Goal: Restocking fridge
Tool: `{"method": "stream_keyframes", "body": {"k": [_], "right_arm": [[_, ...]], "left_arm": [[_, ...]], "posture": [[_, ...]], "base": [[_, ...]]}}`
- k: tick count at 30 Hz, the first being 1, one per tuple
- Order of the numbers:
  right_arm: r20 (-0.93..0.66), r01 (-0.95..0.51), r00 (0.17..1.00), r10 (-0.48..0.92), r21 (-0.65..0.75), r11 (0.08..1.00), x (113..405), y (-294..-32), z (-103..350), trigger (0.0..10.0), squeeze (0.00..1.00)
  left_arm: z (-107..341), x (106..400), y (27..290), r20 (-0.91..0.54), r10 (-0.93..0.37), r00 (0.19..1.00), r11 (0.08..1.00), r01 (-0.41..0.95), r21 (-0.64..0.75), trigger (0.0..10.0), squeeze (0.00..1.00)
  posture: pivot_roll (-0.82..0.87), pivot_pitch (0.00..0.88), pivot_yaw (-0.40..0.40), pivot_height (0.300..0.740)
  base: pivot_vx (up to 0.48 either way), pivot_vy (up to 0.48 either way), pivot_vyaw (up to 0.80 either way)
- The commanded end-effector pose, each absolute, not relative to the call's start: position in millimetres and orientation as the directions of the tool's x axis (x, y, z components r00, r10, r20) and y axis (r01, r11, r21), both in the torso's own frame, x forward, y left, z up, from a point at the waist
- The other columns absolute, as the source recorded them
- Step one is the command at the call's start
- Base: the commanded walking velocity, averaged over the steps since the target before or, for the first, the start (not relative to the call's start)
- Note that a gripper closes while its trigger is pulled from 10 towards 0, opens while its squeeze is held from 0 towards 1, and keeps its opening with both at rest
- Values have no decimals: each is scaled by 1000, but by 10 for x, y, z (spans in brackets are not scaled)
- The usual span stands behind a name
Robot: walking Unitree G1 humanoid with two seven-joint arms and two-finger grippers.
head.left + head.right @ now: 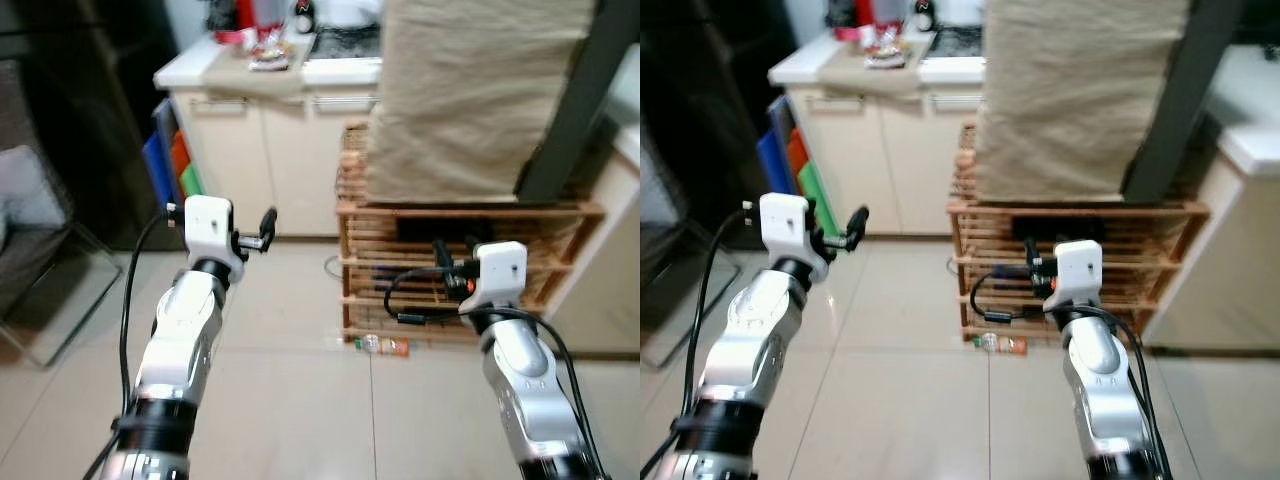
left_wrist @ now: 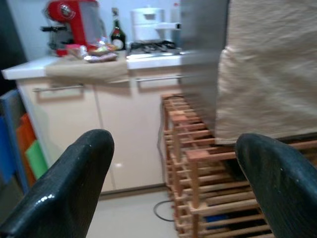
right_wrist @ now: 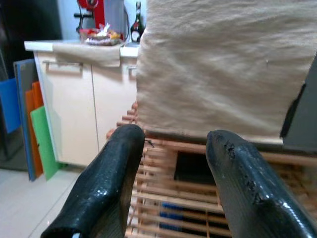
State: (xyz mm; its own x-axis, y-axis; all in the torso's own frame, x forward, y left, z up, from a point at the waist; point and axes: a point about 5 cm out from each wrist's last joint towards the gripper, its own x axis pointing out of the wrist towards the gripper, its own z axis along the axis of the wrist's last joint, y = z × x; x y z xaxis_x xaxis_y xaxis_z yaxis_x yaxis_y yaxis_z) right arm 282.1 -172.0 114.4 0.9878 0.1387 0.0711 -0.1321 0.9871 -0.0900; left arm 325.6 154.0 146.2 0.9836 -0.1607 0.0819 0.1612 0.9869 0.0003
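A small bottle [image 1: 383, 346] with an orange label lies on the tiled floor at the foot of a wooden slatted rack [image 1: 470, 212]. My left gripper [image 1: 262, 230] is raised in front of the cream cabinet, open and empty, its fingers [image 2: 74, 188] wide apart. My right gripper [image 1: 450, 262] hovers before the rack's shelves, above the bottle, also open with nothing between its fingers [image 3: 109, 183]. A tall dark surface [image 1: 80, 100] stands at the far left; I cannot tell whether it is the fridge.
A cloth-covered box [image 1: 470, 90] sits on the rack. The cream cabinet's counter [image 1: 250, 75] carries a red coffee machine [image 2: 69, 20], a dark bottle [image 2: 117, 35] and snack packets. Coloured boards [image 1: 165, 160] lean beside it. A grey chair [image 1: 30, 200] stands left.
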Motion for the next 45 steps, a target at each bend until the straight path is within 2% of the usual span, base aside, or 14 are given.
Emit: {"method": "stream_keyframes", "body": {"k": [1,7,19,26,33,35,41,45], "right_arm": [[87,-135,986,143,-92,987,2833,-1716,1223,10000,0],[92,-172,979,179,-85,981,2844,-1620,1249,10000,0],[87,-188,977,194,-78,979,2947,-1596,1285,10000,0],[79,-117,990,120,-43,992,3099,-1692,1312,10000,0],[21,-29,999,27,84,996,3213,-1734,1257,10000,0],[12,-6,1000,5,73,997,3229,-1762,1251,10000,0],[-13,-8,1000,8,25,1000,3249,-1766,1181,10000,0],[-64,15,998,-12,35,999,3229,-1823,1069,10000,0]], "left_arm": [[1488,3284,1534,91,-146,985,989,147,3,10000,0],[1477,3308,1539,87,-117,989,993,118,2,10000,0],[1469,3331,1615,90,-56,994,998,57,-7,10000,0],[1442,3328,1626,81,-56,995,998,57,-4,10000,0],[1413,3280,1630,66,-65,996,997,67,-25,10000,0],[1423,3247,1653,68,-65,996,997,67,-26,10000,0],[1371,3192,1681,16,-70,997,997,71,-35,10000,0],[1166,2994,1654,-98,-84,992,993,75,-96,10000,0]], "posture": [[-203,0,128,740],[-197,0,117,740],[-186,0,107,740],[-176,0,94,740],[-157,0,80,740],[-146,0,69,740],[-132,0,52,740],[-108,0,33,740]], "base": [[379,292,0],[377,297,0],[378,296,0],[379,295,0],[379,294,0],[379,292,0],[377,296,0],[379,293,0]]}}
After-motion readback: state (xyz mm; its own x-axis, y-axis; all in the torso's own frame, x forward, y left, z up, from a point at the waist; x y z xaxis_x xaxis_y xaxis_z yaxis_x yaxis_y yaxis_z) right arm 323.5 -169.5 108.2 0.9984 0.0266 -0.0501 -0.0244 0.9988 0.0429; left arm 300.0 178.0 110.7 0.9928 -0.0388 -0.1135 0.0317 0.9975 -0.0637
